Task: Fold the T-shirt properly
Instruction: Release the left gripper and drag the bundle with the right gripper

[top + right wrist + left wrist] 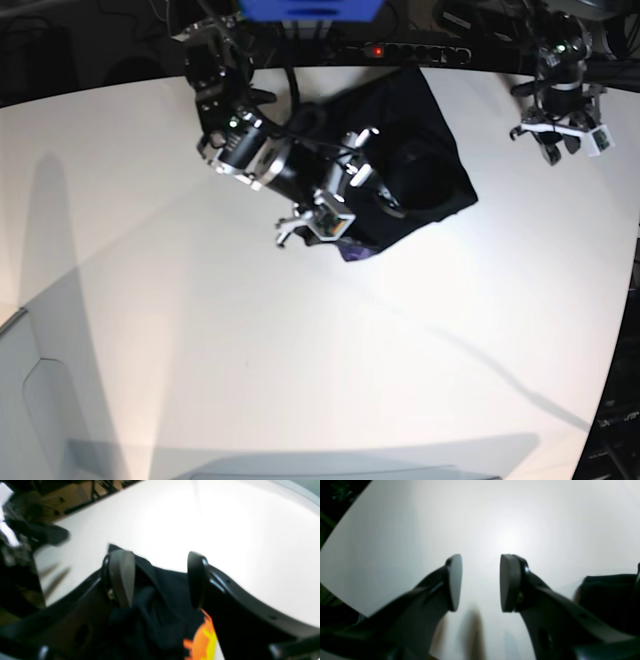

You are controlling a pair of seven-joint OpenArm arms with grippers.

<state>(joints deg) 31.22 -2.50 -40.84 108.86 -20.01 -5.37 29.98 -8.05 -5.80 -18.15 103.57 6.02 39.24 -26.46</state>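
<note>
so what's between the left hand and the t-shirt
Only bare white table. The base view shows the left hand open above it, apart from the T-shirt.

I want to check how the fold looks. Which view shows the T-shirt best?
The base view: the whole black T-shirt lies bunched on the white table, partly behind the right arm. The right wrist view shows only crumpled cloth and orange print between open jaws. The left wrist view catches a dark edge.
</note>
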